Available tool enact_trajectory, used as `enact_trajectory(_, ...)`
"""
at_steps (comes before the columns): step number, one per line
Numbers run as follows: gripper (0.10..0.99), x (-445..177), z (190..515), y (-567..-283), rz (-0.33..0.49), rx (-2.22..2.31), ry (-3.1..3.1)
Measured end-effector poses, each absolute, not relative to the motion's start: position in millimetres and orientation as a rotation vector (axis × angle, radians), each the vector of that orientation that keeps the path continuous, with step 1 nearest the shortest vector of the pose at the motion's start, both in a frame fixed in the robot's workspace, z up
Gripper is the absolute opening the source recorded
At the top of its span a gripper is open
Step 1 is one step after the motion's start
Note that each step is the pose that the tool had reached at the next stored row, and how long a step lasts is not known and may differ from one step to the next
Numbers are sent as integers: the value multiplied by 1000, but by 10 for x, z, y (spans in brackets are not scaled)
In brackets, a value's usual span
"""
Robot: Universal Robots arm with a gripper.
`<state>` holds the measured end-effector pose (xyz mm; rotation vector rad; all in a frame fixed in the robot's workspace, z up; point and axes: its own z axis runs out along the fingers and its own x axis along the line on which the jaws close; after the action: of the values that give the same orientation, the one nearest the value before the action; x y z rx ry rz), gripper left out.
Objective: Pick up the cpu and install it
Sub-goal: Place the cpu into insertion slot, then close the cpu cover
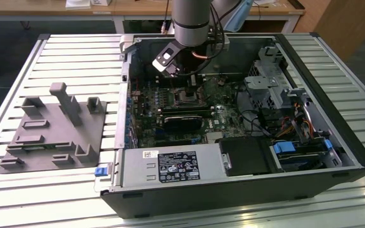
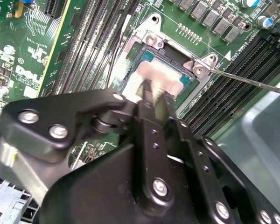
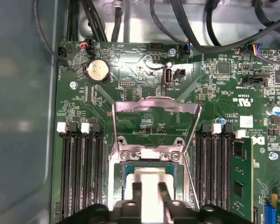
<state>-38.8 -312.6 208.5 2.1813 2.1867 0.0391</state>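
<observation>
Claw [image 2: 153,95] over socketed cpu [image 2: 164,74]; case [image 1: 334,142] on slatted table [image 1: 74,52].

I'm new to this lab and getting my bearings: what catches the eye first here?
The open computer case, with the robot arm reaching down into it, stands out first in the exterior view. In the first wrist view the gripper is right above the silver cpu on the motherboard, beside a metal load plate flipped open. A grey fixture lies on the slatted table at the exterior view's left.
</observation>
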Motion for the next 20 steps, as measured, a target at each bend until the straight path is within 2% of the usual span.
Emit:
enact_trajectory(2, 176, -387, 2097, -3126, 39, 2181, 2187)
enact_trajectory(3, 176, -387, 2103, -3126, 39, 2181, 2187)
enact_trajectory(4, 118, -387, 2106, -3126, 39, 2181, 2187)
enact_trajectory(5, 106, -387, 2110, -3126, 39, 2181, 2187)
enact_trajectory(20, 106, -387, 2174, -3126, 39, 2181, 2187)
